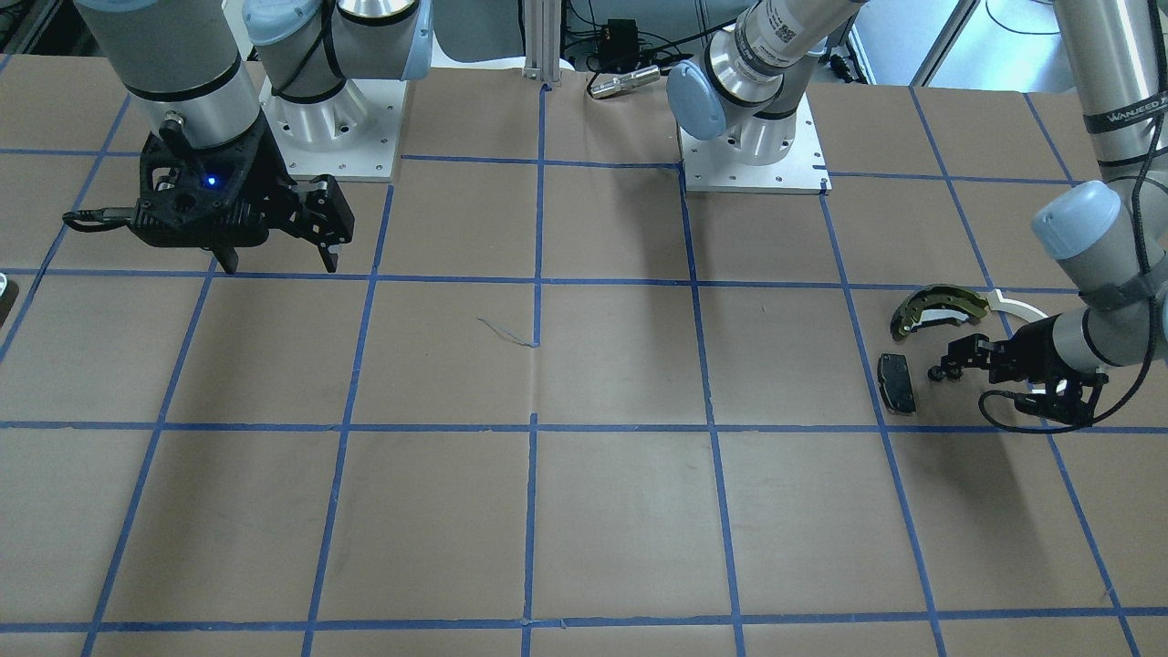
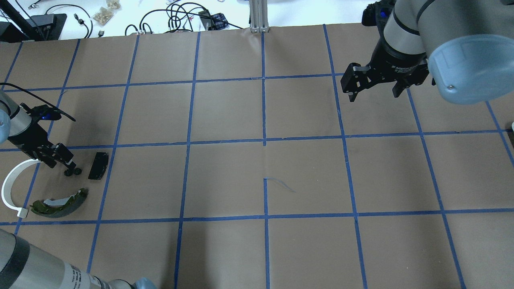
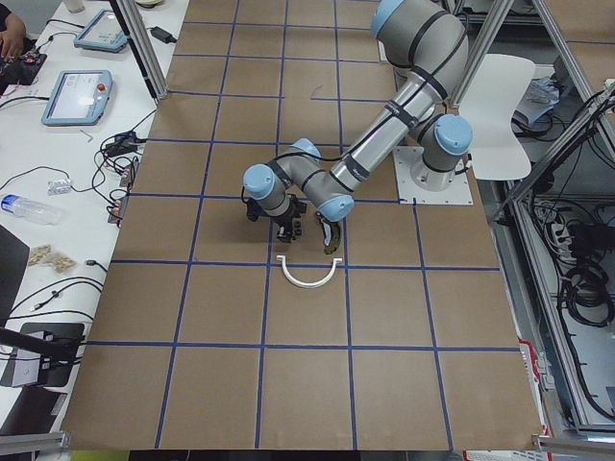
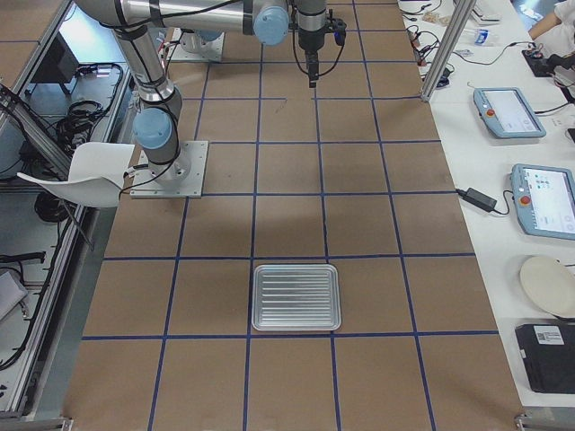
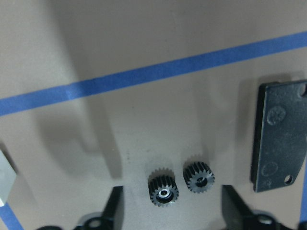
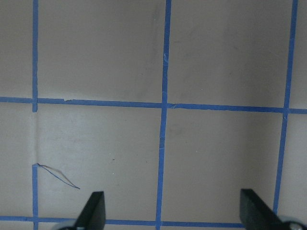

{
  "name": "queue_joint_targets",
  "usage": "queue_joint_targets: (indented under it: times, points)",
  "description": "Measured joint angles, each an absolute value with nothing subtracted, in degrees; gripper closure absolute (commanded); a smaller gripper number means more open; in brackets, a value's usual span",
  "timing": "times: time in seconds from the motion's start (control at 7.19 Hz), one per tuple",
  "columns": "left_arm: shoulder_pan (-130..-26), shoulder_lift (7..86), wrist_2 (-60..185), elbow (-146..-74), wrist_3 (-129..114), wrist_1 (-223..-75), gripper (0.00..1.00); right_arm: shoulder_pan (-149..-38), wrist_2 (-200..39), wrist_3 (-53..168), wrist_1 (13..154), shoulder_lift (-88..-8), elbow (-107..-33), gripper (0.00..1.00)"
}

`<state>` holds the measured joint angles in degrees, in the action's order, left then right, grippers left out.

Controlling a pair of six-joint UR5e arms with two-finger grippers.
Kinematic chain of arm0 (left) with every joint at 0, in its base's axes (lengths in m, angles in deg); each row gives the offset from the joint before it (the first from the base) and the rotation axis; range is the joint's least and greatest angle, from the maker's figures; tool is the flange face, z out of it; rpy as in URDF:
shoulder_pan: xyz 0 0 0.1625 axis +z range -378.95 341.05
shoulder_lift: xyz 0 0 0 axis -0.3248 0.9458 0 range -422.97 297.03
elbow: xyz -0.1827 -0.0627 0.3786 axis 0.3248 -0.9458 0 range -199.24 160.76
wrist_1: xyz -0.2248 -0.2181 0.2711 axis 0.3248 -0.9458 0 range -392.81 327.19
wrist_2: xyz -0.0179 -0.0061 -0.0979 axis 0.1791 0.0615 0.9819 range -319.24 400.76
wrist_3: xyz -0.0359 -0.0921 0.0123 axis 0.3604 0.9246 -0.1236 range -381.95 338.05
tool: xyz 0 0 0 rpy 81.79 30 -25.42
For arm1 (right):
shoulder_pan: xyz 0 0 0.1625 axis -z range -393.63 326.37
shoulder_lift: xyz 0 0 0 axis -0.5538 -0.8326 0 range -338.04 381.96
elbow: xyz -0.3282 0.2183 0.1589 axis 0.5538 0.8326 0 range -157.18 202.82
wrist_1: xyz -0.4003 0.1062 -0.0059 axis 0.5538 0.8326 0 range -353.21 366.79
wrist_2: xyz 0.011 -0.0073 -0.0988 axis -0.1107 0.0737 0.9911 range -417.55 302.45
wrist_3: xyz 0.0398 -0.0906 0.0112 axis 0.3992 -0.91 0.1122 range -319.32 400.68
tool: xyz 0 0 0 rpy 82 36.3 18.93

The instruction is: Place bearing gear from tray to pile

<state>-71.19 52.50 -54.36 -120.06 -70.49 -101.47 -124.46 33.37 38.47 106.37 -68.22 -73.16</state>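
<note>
Two small black toothed bearing gears [image 5: 163,189] lie side by side on the brown paper, between the spread fingers of my left gripper [image 5: 171,196]. They touch neither finger. The left gripper [image 2: 65,163] is open and low over the pile. The gears [image 2: 72,172] lie next to the black rectangular pad [image 2: 98,165], with the olive brake shoe [image 2: 60,202] and the white arc strip [image 2: 10,188] close by. In the front-facing view the gears [image 1: 944,372] lie just off the left gripper [image 1: 963,360]. The ribbed metal tray [image 4: 296,296] looks empty. My right gripper [image 2: 373,91] is open, empty and raised.
Blue tape lines grid the paper-covered table [image 2: 265,176]. The arm bases [image 1: 333,137] stand at the robot's side. The right gripper [image 1: 274,260] hangs far from the pile. Tablets and cables lie on the white bench [image 4: 530,117] beside the table.
</note>
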Motion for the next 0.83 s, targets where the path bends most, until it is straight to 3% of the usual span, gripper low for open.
queue_joint_targets:
  times: [0.56, 0.83]
  points:
    - [-81.35, 47.67, -52.09, -109.55, -53.84, -113.94, 0.00, -124.44, 33.38, 38.41, 106.37, -68.22, -73.18, 0.00]
    - [-88.68, 42.83, -49.22, -104.86, -46.37, -120.72, 0.00, -124.47, 33.38, 38.40, 106.37, -68.22, -73.23, 0.00]
